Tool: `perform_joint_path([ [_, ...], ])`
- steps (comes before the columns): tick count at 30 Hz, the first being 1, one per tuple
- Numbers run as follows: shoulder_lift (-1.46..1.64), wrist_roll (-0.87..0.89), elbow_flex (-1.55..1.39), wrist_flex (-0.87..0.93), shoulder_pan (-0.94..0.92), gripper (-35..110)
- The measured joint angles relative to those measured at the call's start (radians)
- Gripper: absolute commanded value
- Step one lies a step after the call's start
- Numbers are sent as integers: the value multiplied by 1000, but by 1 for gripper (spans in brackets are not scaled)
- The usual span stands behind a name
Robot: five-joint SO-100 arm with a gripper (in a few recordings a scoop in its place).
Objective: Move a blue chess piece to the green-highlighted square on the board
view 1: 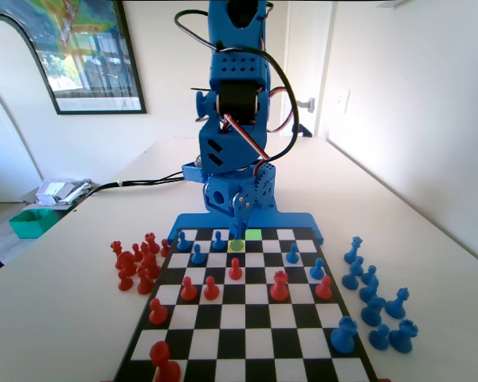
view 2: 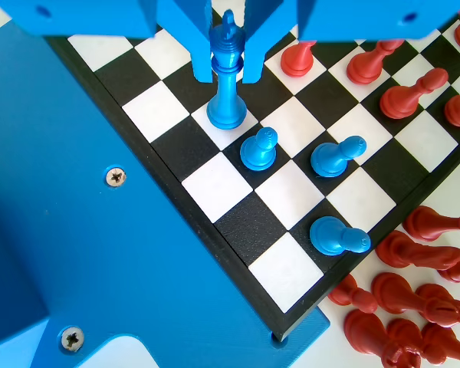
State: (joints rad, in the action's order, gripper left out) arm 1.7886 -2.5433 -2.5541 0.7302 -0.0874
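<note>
Right now, starting nearest you in the fixed view, red pieces [view 1: 211, 288] stand scattered over the middle rows of the board [view 1: 223, 338], with more red ones off its left edge on the tabletop [view 1: 56, 310] and a cluster of blue ones off its right edge. Farther along, blue pawns [view 1: 197, 255] stand in the rows close to the arm. Beyond them, the yellow-green tinted square [view 1: 237, 246] lies under the gripper [view 1: 239, 231], and the green-highlighted square [view 1: 253, 235] sits one step diagonally past it, to the right and in the row nearest the arm's base.

In the wrist view the tall blue piece [view 2: 227, 84] stands upright on a white square, its long axis vertical, its head up between the two fingers [view 2: 202, 61], which sit narrow on either side of the head. They already press it.

Your coming move likely turns on that short diagonal: the piece is already held between the fingers, so lift straight and shift toward the green square.
</note>
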Motion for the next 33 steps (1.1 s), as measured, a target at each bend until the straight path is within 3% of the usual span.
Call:
perform_joint_path([
  [19, 2, 87, 114, 247, 58, 1],
  [33, 83, 163, 0, 169, 127, 1],
])
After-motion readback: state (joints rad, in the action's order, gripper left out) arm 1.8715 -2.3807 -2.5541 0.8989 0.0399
